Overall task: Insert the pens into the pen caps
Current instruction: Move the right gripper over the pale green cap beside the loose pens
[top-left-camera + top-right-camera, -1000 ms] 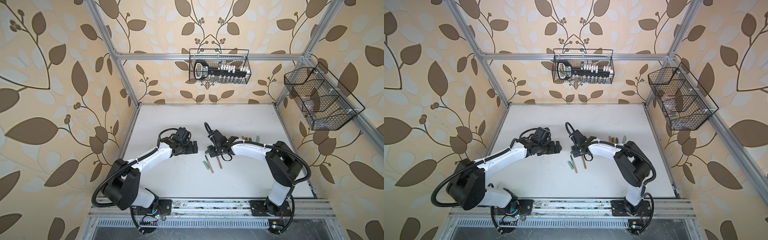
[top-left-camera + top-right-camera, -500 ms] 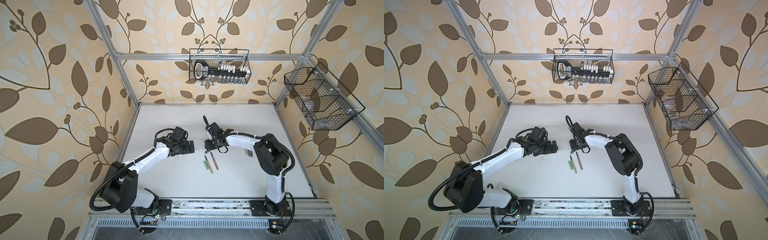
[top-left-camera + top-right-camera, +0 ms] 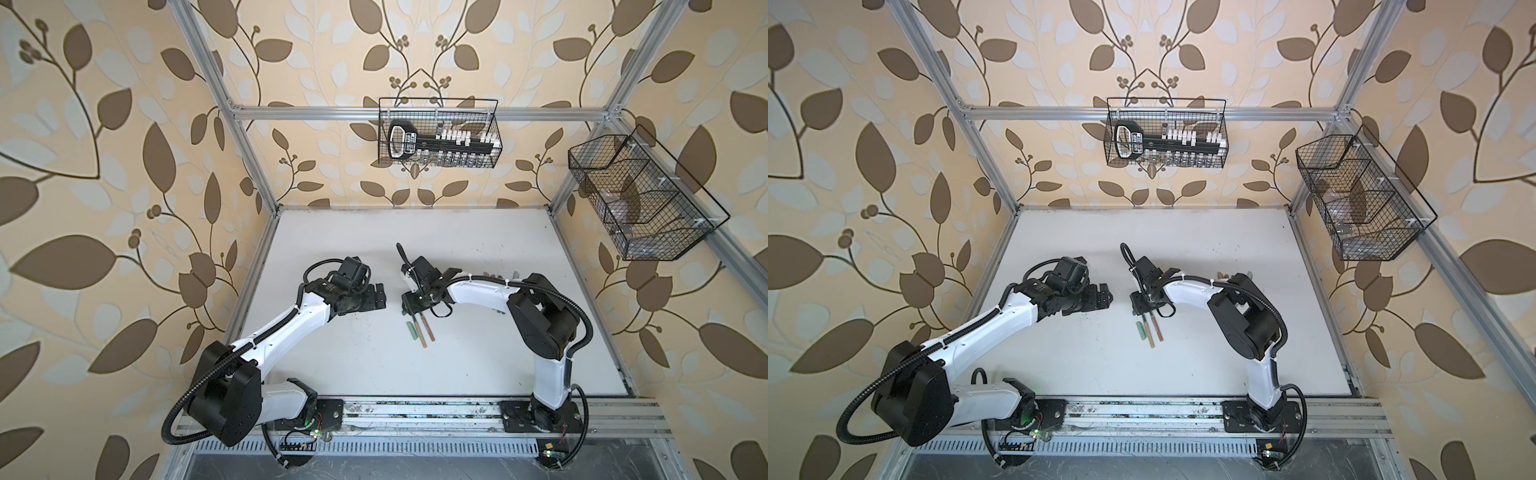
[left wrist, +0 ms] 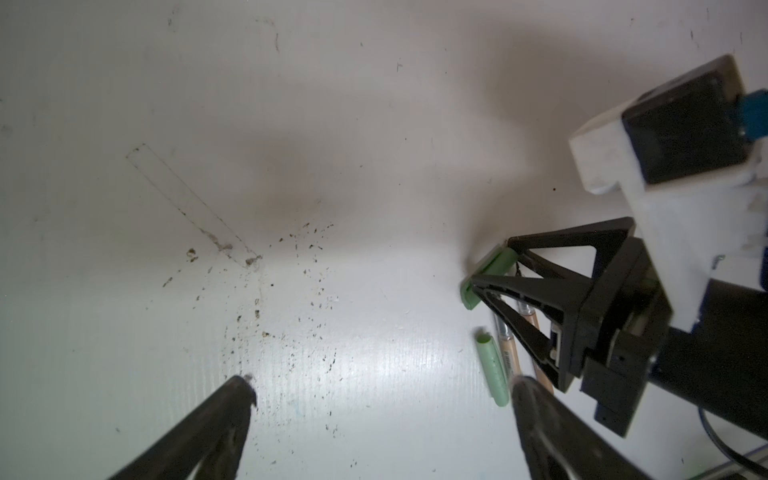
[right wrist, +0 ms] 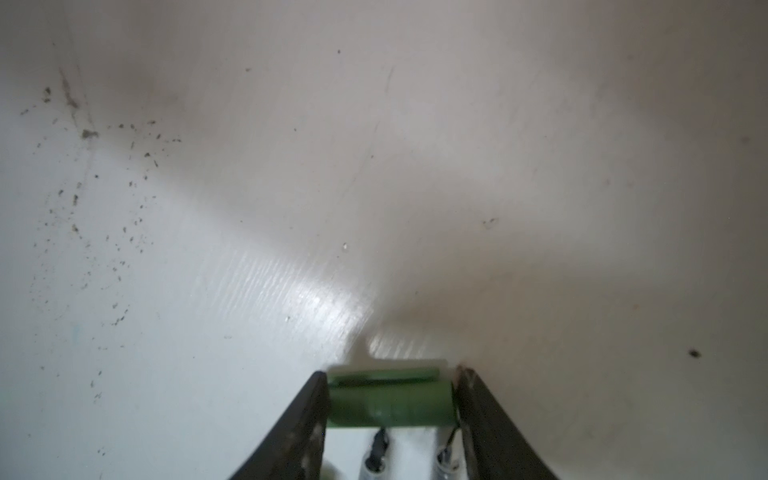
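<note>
A dark green pen cap (image 5: 390, 405) lies crosswise between the fingers of my right gripper (image 5: 390, 372), touching both, low over the white table. The left wrist view shows this cap (image 4: 490, 270) at the right gripper's tips. Just in front of it two tan pens (image 3: 424, 332) lie side by side, their dark tips (image 5: 378, 446) pointing at the cap. A pale mint pen cap (image 4: 492, 370) lies beside them. My left gripper (image 4: 384, 384) is wide open over bare table, left of the pens, holding nothing. In both top views the grippers face each other at mid-table, left (image 3: 380, 297) and right (image 3: 1140, 311).
A few more pens or caps (image 3: 505, 275) peek out behind the right forearm. Wire baskets hang on the back wall (image 3: 438, 139) and the right wall (image 3: 640, 199). Dark specks (image 4: 291, 291) dot the table. The arm bases sit on the front rail (image 3: 415, 411).
The right arm's elbow has swung inward and its gripper has shifted a little left and nearer, its jaws narrowing onto the green cap. The left gripper has drawn slightly left, still open.
</note>
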Robot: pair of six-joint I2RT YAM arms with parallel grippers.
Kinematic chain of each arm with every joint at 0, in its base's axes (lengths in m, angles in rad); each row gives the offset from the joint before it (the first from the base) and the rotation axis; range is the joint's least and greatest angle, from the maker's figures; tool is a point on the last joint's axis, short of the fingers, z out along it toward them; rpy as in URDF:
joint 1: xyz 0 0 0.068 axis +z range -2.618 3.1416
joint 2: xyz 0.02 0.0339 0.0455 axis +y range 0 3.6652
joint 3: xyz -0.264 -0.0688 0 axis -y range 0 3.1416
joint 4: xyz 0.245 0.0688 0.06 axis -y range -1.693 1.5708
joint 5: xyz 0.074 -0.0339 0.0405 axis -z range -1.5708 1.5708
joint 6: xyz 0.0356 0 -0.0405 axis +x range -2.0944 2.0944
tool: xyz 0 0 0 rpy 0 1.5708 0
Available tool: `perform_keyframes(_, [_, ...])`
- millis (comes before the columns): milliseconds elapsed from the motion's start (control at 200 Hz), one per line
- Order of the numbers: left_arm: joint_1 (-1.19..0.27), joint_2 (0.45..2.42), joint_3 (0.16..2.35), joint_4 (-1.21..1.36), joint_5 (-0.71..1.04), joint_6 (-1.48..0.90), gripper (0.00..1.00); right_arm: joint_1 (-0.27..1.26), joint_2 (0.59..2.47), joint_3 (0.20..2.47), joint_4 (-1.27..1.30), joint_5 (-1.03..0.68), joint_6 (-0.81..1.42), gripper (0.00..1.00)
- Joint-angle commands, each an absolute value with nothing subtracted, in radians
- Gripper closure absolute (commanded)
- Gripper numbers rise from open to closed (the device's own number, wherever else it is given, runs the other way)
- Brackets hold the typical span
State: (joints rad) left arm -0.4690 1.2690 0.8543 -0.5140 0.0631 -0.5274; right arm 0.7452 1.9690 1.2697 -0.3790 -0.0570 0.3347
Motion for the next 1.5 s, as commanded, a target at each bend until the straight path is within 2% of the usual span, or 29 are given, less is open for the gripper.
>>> perform_keyframes(0, [-0.456,1.223,0.844,-0.531,0.054,-0.533,0.01,0.761,1.968,1.278,-0.48,-0.016,0.291,0.49])
perform_keyframes(95, [-0.455,1.204,0.842,-0.544,0.041,-0.535,0.01,0.782,1.967,1.285,-0.5,0.009,0.229,0.49])
perform_keyframes(235, [-0.447,1.15,0.831,-0.564,0.005,-0.548,0.01,0.793,1.942,1.266,-0.482,0.017,0.138,0.41])
perform_keyframes(465, [-0.422,1.072,0.833,-0.612,-0.024,-0.552,0.01,0.787,1.878,1.248,-0.456,0.049,0.078,0.34])
perform_keyframes(755, [-0.413,1.031,0.824,-0.643,-0.024,-0.551,0.01,0.783,1.846,1.246,-0.504,0.098,0.05,0.31])
perform_keyframes(1495, [-0.393,0.959,0.842,-0.703,-0.029,-0.535,0.01,0.833,1.994,1.343,-0.563,0.184,0.01,0.3])
